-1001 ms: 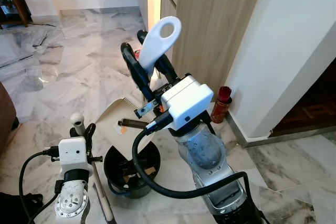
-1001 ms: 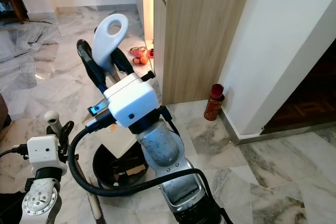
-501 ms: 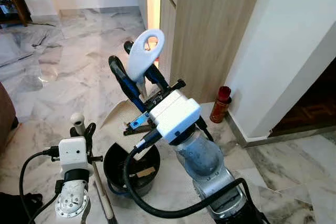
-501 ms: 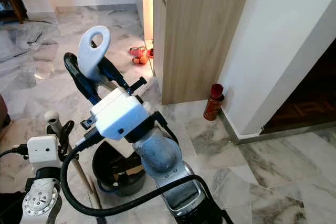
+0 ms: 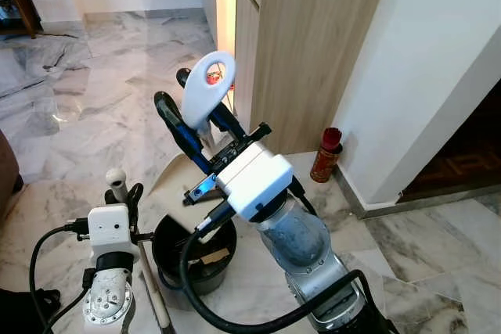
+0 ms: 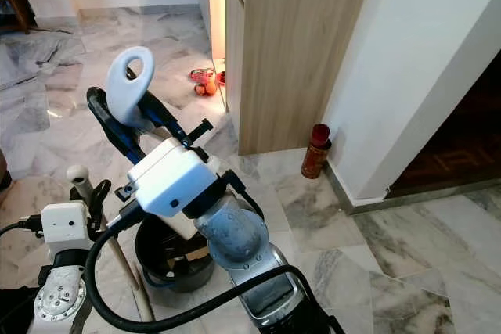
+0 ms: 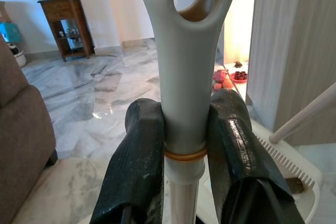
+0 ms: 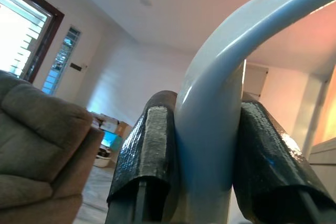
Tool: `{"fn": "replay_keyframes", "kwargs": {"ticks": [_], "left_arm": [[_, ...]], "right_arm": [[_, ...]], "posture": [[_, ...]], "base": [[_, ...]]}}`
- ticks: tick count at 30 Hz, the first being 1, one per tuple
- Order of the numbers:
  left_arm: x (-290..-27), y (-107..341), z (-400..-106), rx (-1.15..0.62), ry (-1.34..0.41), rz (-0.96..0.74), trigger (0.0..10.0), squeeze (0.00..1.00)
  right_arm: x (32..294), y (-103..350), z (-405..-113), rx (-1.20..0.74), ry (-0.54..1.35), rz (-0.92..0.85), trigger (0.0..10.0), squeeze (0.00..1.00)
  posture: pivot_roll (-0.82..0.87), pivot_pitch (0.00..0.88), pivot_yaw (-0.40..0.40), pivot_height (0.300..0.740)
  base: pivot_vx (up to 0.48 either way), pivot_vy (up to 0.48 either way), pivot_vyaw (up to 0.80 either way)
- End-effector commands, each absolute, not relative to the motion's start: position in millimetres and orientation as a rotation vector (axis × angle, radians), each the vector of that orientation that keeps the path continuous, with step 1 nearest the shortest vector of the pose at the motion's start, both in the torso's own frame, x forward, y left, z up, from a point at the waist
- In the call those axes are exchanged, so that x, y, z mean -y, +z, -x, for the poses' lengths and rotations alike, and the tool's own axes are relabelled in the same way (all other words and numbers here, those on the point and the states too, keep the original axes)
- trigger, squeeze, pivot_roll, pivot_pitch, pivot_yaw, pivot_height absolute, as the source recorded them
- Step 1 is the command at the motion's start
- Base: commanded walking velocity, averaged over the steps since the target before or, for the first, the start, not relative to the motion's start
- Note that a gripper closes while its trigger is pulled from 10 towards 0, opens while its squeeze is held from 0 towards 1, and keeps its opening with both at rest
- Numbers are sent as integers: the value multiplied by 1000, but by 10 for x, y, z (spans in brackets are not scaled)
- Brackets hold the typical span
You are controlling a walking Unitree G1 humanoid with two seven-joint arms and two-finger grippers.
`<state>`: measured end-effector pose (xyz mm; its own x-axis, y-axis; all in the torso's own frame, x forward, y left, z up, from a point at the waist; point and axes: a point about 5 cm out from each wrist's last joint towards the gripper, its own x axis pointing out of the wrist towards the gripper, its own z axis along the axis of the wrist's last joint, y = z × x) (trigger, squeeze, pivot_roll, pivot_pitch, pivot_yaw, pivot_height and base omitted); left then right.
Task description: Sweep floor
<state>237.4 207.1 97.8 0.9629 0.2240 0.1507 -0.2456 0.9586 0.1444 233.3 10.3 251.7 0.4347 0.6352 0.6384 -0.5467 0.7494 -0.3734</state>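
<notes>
Dustpan handle (image 5: 205,96): white, flat, rounded top with an oval hole; tilts up and away from the robot.
Right gripper (image 5: 194,119): fingers clamped on the handle below the hole.
Dustpan tray (image 7: 294,174): cream, held up off the floor, its edge over the black bucket (image 5: 192,260).
Broom handle (image 7: 184,45): grey, holed tip, upright.
Left gripper (image 7: 184,145): closed around it.
</notes>
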Motion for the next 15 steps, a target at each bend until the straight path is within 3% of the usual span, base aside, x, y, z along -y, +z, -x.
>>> {"fn": "replay_keyframes", "kwargs": {"ticks": [1,15], "left_arm": [[-2028,1064,-2409,183,229,-179,10000,0],[-2029,1065,-2417,184,230,-180,10000,0]], "right_arm": [[-80,2630,-2273,900,742,94,10000,0],[-109,2595,-2237,952,759,216,10000,0]], "posture": [[143,65,-49,740],[143,65,-50,740]], "base": [[0,0,0],[0,0,0]]}}
